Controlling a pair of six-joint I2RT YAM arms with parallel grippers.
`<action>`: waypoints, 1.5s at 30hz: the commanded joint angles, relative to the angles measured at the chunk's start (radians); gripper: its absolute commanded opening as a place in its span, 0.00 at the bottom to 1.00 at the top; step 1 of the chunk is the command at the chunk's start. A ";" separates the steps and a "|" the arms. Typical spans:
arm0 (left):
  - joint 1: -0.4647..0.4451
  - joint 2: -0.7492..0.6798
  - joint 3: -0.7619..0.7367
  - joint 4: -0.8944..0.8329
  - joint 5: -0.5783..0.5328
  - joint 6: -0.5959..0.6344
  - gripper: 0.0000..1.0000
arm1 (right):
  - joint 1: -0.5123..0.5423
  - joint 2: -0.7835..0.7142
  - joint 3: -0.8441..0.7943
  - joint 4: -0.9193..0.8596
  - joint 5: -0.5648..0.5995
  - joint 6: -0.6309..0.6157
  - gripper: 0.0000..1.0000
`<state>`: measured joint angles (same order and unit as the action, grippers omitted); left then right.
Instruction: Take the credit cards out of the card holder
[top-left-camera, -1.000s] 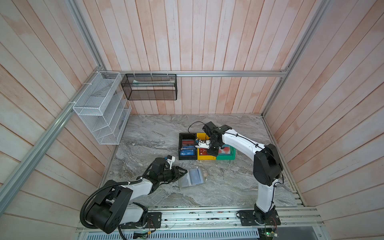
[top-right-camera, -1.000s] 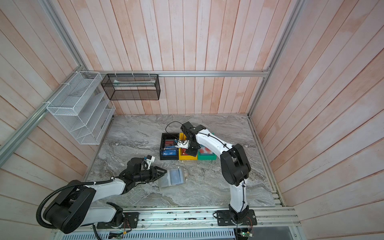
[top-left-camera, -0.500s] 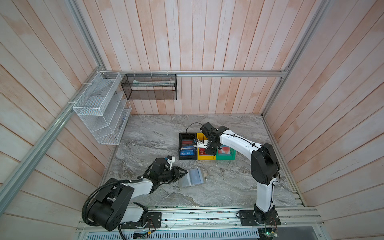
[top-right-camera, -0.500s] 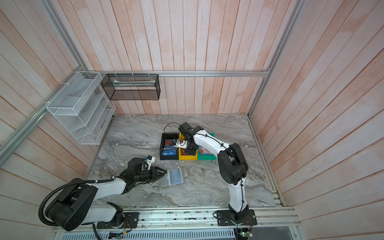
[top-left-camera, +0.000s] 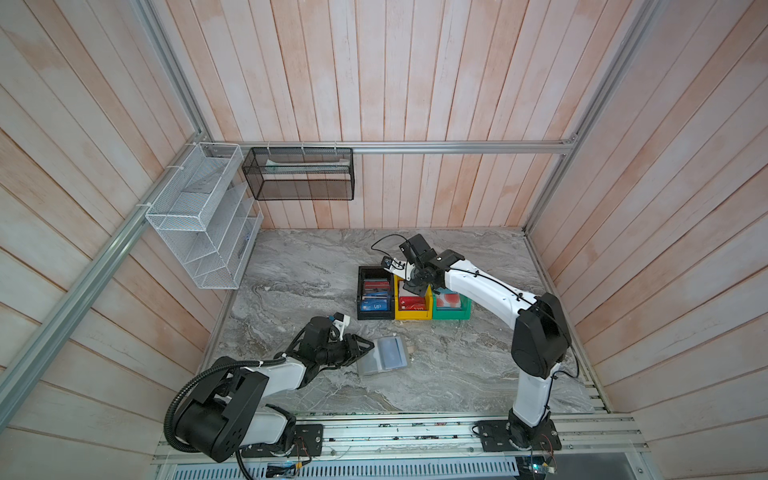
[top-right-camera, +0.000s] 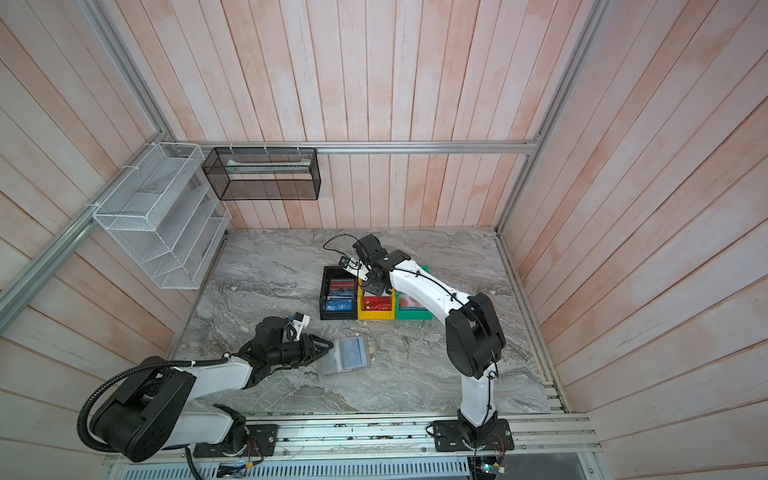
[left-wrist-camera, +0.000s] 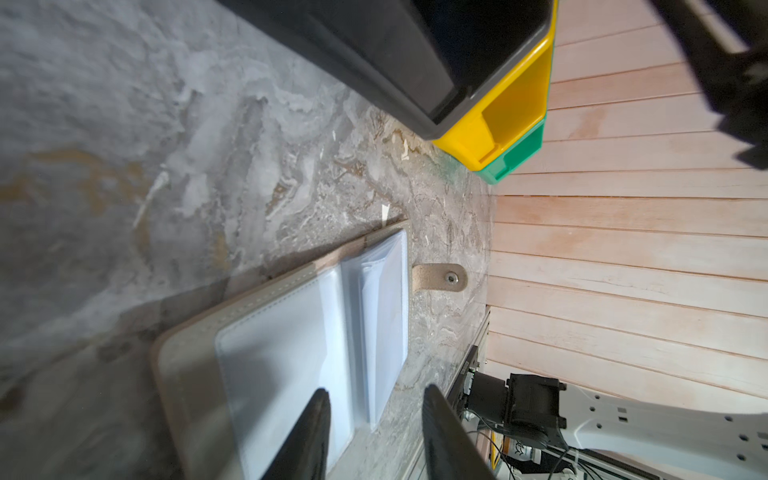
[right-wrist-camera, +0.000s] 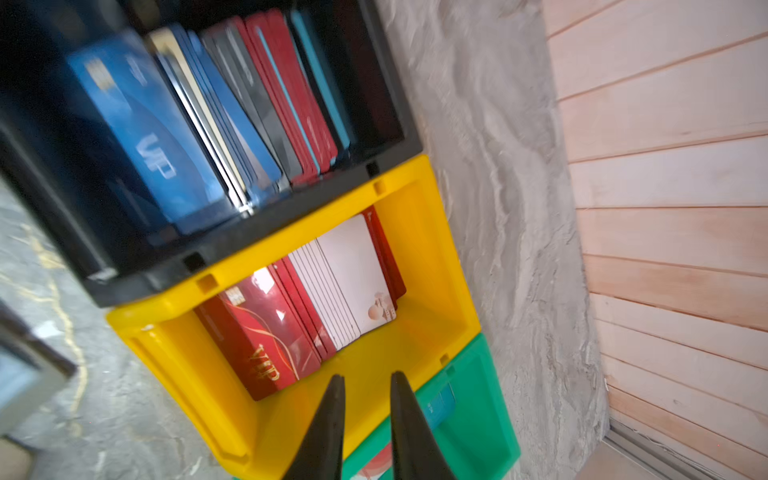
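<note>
Left wrist view: card holder (left-wrist-camera: 282, 332) open beneath my left gripper (left-wrist-camera: 376, 390)

My left gripper is released, its fingers (left-wrist-camera: 316, 432) spread over a pale pocket with nothing pinched between them. In both top views the card holder (top-left-camera: 384, 355) lies on the marble table (top-left-camera: 291, 270) at lower centre, its snap strap (left-wrist-camera: 440, 277) flat beside it. Above it in frame stand the black bin (top-left-camera: 374, 314), yellow bin (top-left-camera: 412, 314) and green bin (top-left-camera: 451, 313), touching in a row, with credit cards (right-wrist-camera: 357, 270) on edge inside. My right gripper (right-wrist-camera: 369, 376) hangs over the yellow and green bins, jaws slightly parted and empty. My right arm covers the bins' upper ends in both top views. Whether any card sits in the pale pockets I cannot tell. In the right wrist view the black bin's cards are blurred and the green bin's are cut off.
</note>
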<state>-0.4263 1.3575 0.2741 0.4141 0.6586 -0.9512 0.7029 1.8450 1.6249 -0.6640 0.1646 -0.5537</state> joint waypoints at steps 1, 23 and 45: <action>-0.003 -0.040 -0.023 -0.063 -0.045 0.022 0.40 | 0.037 -0.116 -0.018 0.017 -0.185 0.170 0.20; -0.005 -0.064 -0.035 -0.206 -0.135 0.036 0.39 | 0.070 -0.261 -0.852 0.655 -0.671 0.802 0.00; -0.011 -0.009 -0.035 -0.175 -0.142 0.029 0.39 | 0.075 -0.129 -0.827 0.612 -0.566 0.793 0.00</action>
<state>-0.4320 1.3125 0.2562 0.2848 0.5629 -0.9276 0.7666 1.6741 0.7795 -0.0235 -0.4248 0.2401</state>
